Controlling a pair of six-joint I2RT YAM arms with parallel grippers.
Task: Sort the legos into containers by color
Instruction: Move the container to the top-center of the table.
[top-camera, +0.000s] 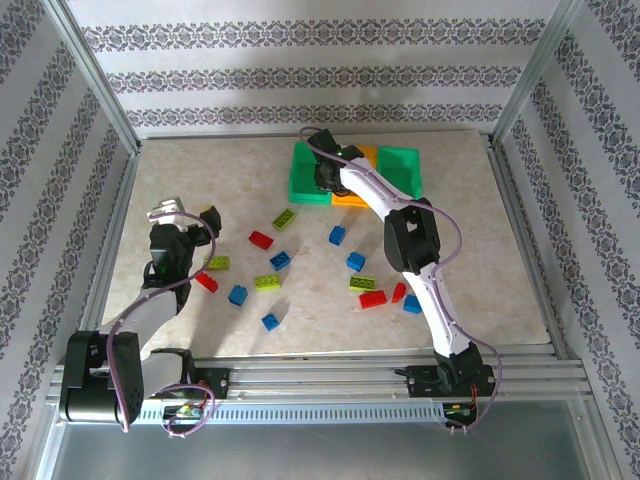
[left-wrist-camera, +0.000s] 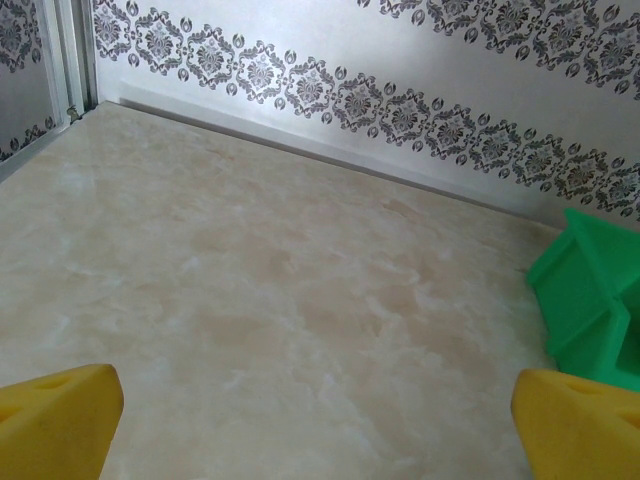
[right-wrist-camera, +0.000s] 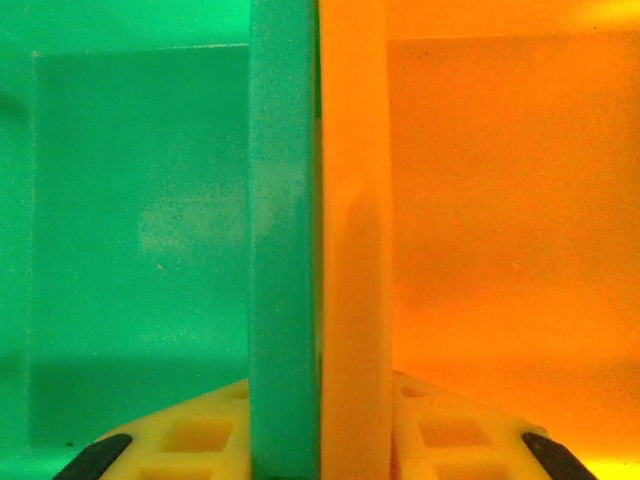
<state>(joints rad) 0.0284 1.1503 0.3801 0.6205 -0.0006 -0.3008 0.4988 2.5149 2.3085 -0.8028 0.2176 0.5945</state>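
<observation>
Three containers stand in a row at the back: a green one (top-camera: 303, 180), an orange one (top-camera: 352, 197) and a second green one (top-camera: 402, 170). My right gripper (top-camera: 328, 178) is shut on the touching walls of the left green container (right-wrist-camera: 283, 250) and the orange container (right-wrist-camera: 352, 250), one yellow finger (right-wrist-camera: 190, 440) inside each. Both insides look bare. Several red, blue and lime legos lie scattered mid-table, such as a red one (top-camera: 261, 239), a blue one (top-camera: 337, 235) and a lime one (top-camera: 267, 282). My left gripper (top-camera: 188, 222) hangs open over the left of the table, with nothing between its fingertips (left-wrist-camera: 60, 420).
The table (top-camera: 450, 230) is pale marble with metal rails along its sides and patterned walls behind. A corner of the green container (left-wrist-camera: 590, 300) shows at the right of the left wrist view. The legos nearest my left gripper are a lime one (top-camera: 217, 263) and a red one (top-camera: 206, 282).
</observation>
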